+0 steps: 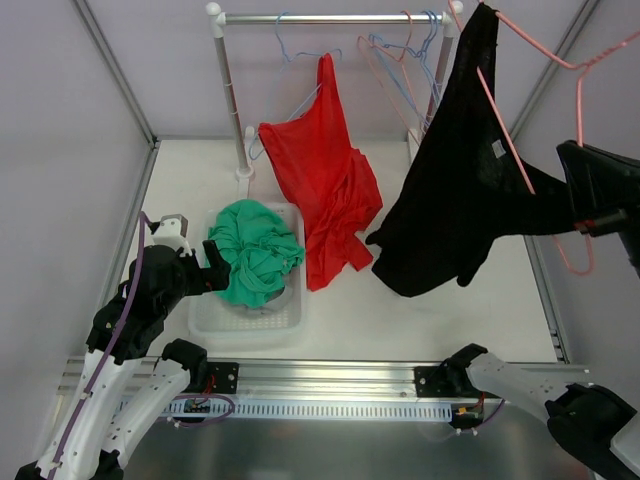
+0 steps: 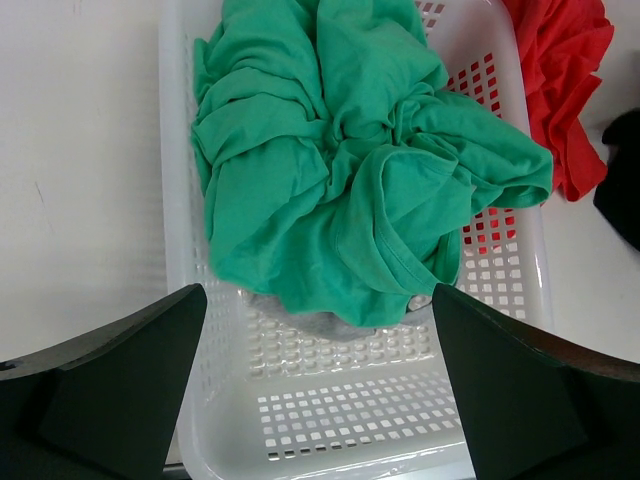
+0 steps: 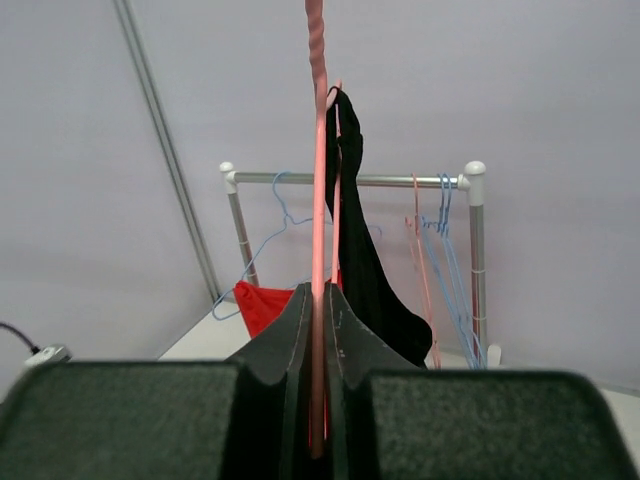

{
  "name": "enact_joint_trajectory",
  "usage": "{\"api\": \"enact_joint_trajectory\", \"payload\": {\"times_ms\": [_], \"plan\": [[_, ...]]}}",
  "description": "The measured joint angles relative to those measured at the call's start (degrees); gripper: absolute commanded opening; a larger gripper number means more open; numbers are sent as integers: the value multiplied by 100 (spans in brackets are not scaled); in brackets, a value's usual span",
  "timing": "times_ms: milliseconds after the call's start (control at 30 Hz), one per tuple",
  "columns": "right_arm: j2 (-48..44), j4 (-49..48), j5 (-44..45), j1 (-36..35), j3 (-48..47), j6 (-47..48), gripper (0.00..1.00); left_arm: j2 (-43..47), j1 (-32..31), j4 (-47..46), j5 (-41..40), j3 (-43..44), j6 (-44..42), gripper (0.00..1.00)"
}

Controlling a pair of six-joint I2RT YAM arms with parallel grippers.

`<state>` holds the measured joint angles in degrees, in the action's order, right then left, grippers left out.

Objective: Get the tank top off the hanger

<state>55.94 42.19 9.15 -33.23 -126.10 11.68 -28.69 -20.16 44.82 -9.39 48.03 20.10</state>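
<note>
While the black tank top hung on the pink hanger at far right, the right gripper clamped the hanger's wire. A red garment dangled from the rack beside it. Near left, a white basket held a crumpled green garment, the left gripper spread wide over it.

I see the tank top as soft matt black cloth, the hanger as smooth pink coated wire, the basket as glossy perforated white plastic, the rail as shiny metal.
</note>
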Motion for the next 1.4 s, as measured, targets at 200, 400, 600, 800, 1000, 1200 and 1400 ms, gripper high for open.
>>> {"api": "enact_joint_trajectory", "payload": {"times_ms": [200, 400, 600, 800, 1000, 1200, 1400], "plan": [[-507, 588, -306, 0, 168, -219, 0, 0, 2, -2, 151, 0, -7, 99], [-1261, 997, -839, 0, 1639, -422, 0, -20, 2, -192, 892, 39, 20, 99], [-2535, 1152, -1145, 0, 3825, -844, 0, -522, -66, -1259, 2540, 535, 313, 99], [-3926, 1058, -1154, 2, 5027, -1384, 0, -1840, -2509, -2487, 2006, 1486, 245, 99], [-4496, 981, -901, 2, 5215, -1635, 0, -3814, -4284, -3329, 616, 2855, -354, 88], [-4564, 968, -828, 2, 5171, -1661, 0, -5235, -4588, -3620, 122, 3742, -758, 82], [-4564, 997, -824, 2, 4953, -1655, 0, -5744, -4592, -3751, 76, 4074, -911, 74]]}}
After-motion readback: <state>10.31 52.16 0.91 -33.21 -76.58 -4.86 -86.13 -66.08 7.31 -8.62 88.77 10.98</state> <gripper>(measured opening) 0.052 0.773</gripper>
